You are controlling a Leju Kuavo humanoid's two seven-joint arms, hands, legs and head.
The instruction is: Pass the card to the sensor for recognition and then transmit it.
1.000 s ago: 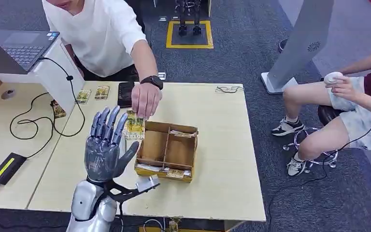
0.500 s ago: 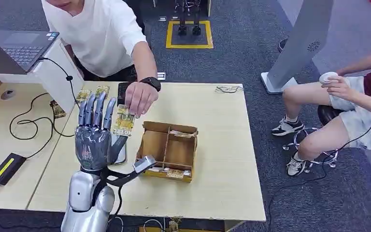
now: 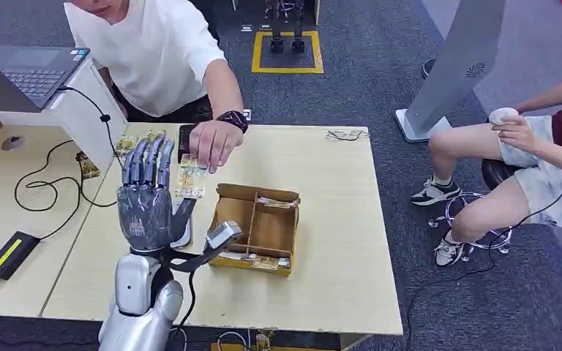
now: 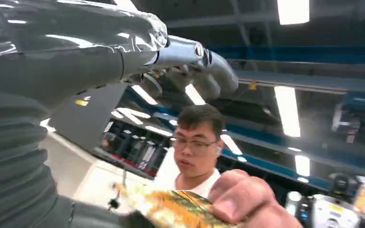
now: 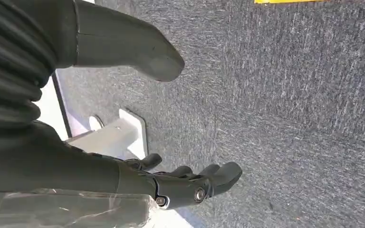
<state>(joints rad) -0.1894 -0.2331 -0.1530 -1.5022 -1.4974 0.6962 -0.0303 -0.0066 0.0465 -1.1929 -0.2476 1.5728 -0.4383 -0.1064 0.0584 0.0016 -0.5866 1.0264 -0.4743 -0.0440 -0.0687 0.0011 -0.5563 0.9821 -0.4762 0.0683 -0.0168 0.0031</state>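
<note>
Left hand (image 3: 146, 201) raised, palm forward, fingers spread, holding nothing, presumably waiting to receive. Card (image 3: 191, 178) just beside its fingertips, pinched in person's hand (image 3: 210, 143). Cardboard tray (image 3: 255, 228) to its right. Right hand (image 5: 185, 183) hangs loosely open above floor.

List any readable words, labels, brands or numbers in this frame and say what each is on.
No text can be read.
The card in the person's hand: patterned print, too small and blurred.
The cards in the cardboard box: too small.
The black power brick: yellow label, illegible.
The laptop keys: too small.
</note>
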